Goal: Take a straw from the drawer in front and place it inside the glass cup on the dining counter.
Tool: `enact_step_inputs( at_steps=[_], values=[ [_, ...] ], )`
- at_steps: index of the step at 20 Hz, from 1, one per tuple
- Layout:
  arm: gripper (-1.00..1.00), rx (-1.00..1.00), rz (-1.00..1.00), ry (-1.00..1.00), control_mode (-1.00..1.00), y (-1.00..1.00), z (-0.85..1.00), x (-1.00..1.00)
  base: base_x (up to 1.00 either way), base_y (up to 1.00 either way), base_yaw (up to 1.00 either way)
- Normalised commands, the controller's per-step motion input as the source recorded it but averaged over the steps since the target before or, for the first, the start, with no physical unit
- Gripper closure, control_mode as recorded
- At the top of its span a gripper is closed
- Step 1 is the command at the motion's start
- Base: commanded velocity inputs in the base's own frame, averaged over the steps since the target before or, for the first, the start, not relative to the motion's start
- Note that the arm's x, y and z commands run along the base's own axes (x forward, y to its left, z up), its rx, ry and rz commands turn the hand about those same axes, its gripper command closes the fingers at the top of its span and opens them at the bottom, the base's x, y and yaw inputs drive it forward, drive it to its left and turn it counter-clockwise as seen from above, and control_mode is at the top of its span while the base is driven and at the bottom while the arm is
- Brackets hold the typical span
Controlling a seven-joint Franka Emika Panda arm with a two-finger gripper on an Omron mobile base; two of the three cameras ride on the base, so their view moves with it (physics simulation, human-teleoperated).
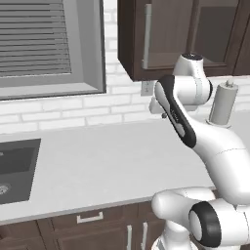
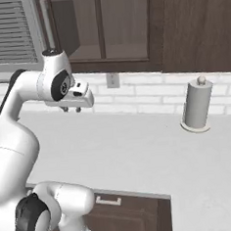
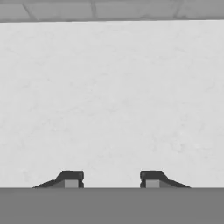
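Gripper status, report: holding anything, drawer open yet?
Gripper open, empty, above wall counter. Drawer shut, straw unseen. Paper towel roll off to the side.

Gripper (image 3: 112, 178) hanging above bare tabletop (image 1: 112, 166), jaws standing apart with nothing between them. Wide free room lying below and to both sides. Paper towel roll (image 2: 197, 106) standing upright near the brick wall (image 2: 145, 98), to the right. Sink (image 1: 14, 168) lying far left. Upper cabinets (image 2: 130, 28) overhanging, capping headroom at the back.
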Motion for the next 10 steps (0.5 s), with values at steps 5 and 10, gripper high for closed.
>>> enact_step_inputs(
  at_steps=[5,10],
  values=[
    [-1.0,0.0,0.0,0.0,1.0,0.0,0.0,0.0,-0.56,0.04,0.0],
    [-1.0,0.0,0.0,0.0,1.0,0.0,0.0,0.0,-0.78,0.38,-0.16]
  ],
)
